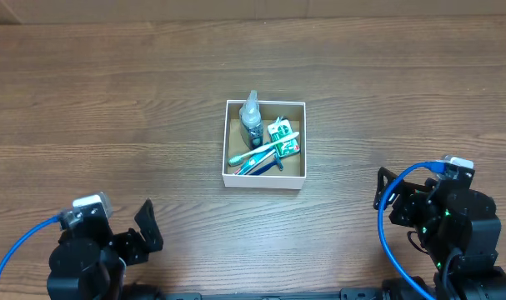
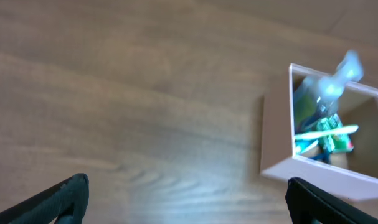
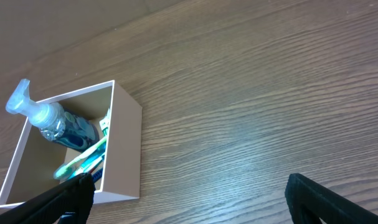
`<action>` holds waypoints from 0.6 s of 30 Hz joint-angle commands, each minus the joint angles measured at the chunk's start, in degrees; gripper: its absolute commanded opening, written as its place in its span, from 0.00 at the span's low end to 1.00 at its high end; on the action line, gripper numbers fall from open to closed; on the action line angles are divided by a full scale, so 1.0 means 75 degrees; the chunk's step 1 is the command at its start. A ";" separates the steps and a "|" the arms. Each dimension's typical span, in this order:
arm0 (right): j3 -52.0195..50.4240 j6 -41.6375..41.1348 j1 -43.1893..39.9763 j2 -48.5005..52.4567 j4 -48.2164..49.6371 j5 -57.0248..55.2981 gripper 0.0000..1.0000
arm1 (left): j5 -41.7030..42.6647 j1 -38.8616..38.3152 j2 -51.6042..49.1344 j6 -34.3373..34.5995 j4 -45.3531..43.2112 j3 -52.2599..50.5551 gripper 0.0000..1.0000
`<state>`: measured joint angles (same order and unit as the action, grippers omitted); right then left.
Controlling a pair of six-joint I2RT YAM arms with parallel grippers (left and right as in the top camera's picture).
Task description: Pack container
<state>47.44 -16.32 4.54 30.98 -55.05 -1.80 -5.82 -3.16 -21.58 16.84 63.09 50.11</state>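
The container (image 1: 265, 177), a small square white-walled box, stands at the table's middle. Inside lie a clear pump bottle with blue liquid (image 1: 251, 117), a teal toothbrush (image 1: 261, 152) and a green-and-white packet (image 1: 281, 133). It also shows in the left wrist view (image 2: 282, 149) and the right wrist view (image 3: 123, 149). My left gripper (image 2: 189, 202) is open and empty at the front left, apart from the box. My right gripper (image 3: 189, 196) is open and empty at the front right, also apart from it.
The brown wooden table (image 1: 111, 108) spreads around the box. Blue cables run along both arms, the left (image 1: 19, 250) and the right (image 1: 390, 208), near the front edge.
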 commanded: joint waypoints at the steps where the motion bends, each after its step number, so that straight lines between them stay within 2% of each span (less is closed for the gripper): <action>1: -0.0032 -0.0029 -0.0015 -0.0006 0.0035 -0.0087 1.00 | -0.0073 0.0017 0.0041 0.0157 0.0329 -0.0067 1.00; 10: -0.0032 -0.0023 -0.0015 -0.0006 -0.0571 -0.0154 1.00 | -0.0073 0.0020 0.0041 0.0157 0.0804 -0.0067 1.00; 18: -0.0038 0.0420 -0.0023 -0.0271 0.0239 -0.0146 1.00 | -0.0073 0.0017 0.0041 0.0157 0.0810 -0.0067 1.00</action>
<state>47.27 -15.84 4.54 30.92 -55.37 -1.96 -5.82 -3.16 -21.58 16.88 69.23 50.06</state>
